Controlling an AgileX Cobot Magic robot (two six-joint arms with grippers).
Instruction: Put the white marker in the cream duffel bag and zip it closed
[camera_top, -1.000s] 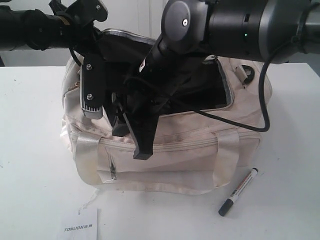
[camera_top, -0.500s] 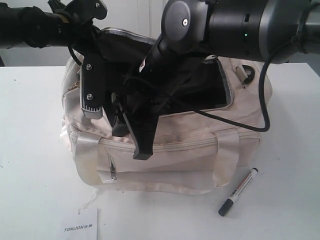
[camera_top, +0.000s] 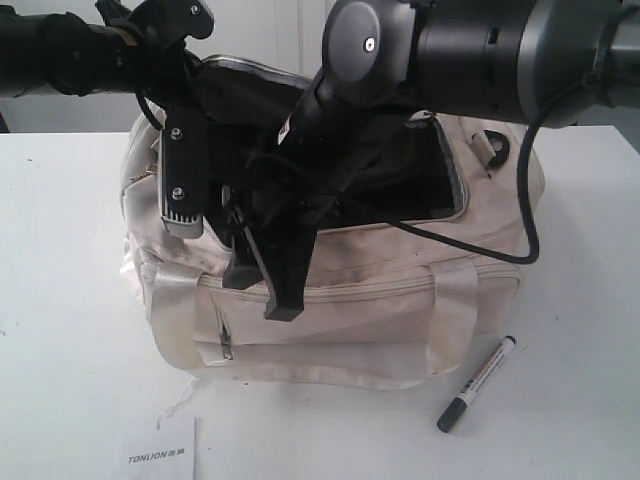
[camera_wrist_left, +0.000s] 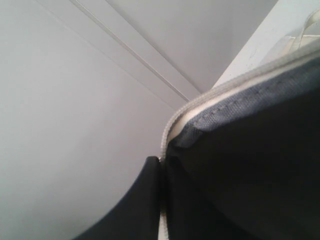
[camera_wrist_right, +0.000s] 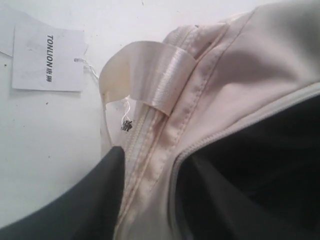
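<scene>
In the exterior view, the cream duffel bag (camera_top: 400, 270) stands in the middle of the white table (camera_top: 70, 300) with its top flap lifted and its black lining showing. The white marker (camera_top: 478, 384) lies on the table just beside the bag's near right corner, apart from both claws, while the left gripper (camera_top: 185, 200) is over the bag's left end and the right gripper (camera_top: 262, 290) is at the near rim with its two black fingers spread. In the left wrist view, one dark finger (camera_wrist_left: 132, 205) lies against the flap's zipper edge, and this claw is fully shut. In the right wrist view, one black finger (camera_wrist_right: 85, 205) is outside the bag just beside the satin strap (camera_wrist_right: 150, 70), with a paper tag (camera_wrist_right: 47, 57) on the table near it.
</scene>
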